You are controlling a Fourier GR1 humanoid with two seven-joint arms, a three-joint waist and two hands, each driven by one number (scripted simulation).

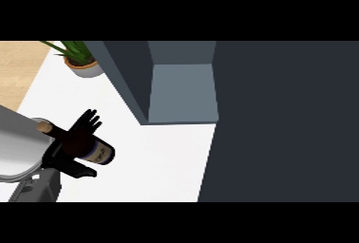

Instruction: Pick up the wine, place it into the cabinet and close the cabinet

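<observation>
The wine bottle is dark with a pale label and a cork-coloured top. It lies slanted at the lower left, neck pointing up and left. My left hand is behind its middle: fingers spread past the bottle, thumb hooked under its lower side. The hand hides little of the bottle's body. The cabinet stands up and to the right of the bottle, its grey-blue inside showing and nothing visible in it. Its dark door fills the right of the view. My right hand does not show.
A potted plant stands at the back left of the white counter, near the cabinet's left wall. My grey left forearm fills the left edge. Wooden floor shows beyond the counter's left edge.
</observation>
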